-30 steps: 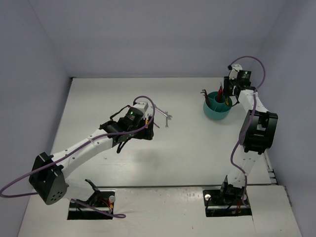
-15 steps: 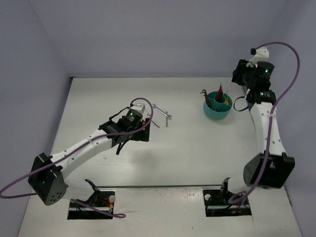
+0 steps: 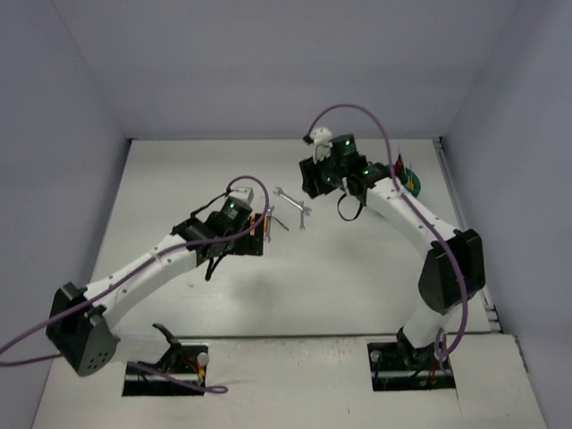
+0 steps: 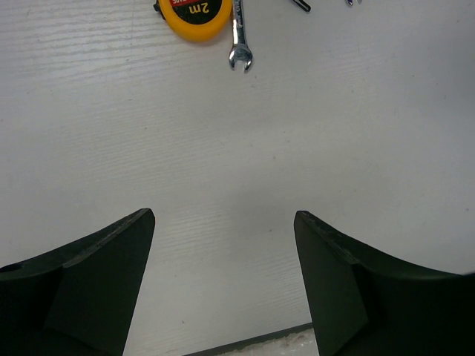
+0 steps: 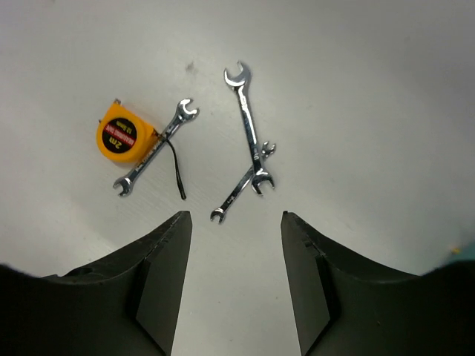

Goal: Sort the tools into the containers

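Right gripper point(image 5: 234, 221) has swung from the round teal plastic cup point(image 3: 414, 188) to above the silver wrenches point(image 5: 247, 137), spread and empty. Left gripper point(image 4: 224, 221) likewise spread.

Wrench point(image 5: 156, 147) against tape measure point(image 5: 117, 138)

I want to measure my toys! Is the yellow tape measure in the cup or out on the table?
Out. The tape measure lies flat on the table beside a silver wrench.
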`<state>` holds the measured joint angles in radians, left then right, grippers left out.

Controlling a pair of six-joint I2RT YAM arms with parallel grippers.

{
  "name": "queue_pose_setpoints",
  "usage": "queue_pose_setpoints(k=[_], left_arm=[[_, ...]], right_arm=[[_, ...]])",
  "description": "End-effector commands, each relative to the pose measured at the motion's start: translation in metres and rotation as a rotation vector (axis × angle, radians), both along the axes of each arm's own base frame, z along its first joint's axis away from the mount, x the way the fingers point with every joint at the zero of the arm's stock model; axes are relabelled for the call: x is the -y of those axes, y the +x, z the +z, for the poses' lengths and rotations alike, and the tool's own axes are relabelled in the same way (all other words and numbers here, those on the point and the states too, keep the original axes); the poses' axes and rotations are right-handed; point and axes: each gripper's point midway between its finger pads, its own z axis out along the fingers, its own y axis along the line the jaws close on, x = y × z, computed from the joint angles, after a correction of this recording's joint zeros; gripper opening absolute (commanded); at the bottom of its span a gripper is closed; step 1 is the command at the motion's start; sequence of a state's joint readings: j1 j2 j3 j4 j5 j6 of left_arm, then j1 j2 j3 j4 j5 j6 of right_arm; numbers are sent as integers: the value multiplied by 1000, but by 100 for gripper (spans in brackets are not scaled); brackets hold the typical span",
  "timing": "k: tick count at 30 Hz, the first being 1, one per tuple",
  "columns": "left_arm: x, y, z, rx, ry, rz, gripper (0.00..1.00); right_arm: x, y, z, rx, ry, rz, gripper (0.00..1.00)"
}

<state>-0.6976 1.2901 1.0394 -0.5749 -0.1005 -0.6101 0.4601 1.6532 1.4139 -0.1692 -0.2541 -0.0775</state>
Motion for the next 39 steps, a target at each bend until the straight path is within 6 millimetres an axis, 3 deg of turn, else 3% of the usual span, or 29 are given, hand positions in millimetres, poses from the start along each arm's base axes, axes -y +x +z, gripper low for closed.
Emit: queue_pose_setpoints(k=[1, 4, 10, 21, 26, 31, 34, 36, 39], left_arm=[[-12, -5, 31, 63, -59, 39, 73], [-19, -15, 31, 49, -52, 43, 73], [-33, -31, 29, 36, -49, 55, 73], [-40, -41, 34, 38, -66, 65, 73], [-39, -41, 29, 22, -63, 68, 73], [-36, -40, 25, 6, -55, 65, 73], [-35, -38, 23, 0, -51, 68, 73], [-34, -37, 21, -9, -45, 68, 73], [-30, -33, 20, -9, -45, 64, 73]], right_arm=[[-17, 20, -17, -8, -60, 77, 49], [-29, 35, -60, -80, -92, 108, 49], [-45, 55, -110, -136, -135, 143, 49], [-56, 90, -131, -100, -171, 154, 49], [-58, 83, -153, -146, -175, 171, 45], [-56, 67, -177, -196, -205, 195, 33], [-52, 57, -182, -214, -219, 192, 26], [-45, 50, -178, -220, -233, 172, 16], [-31, 29, -190, -269, -263, 137, 10]])
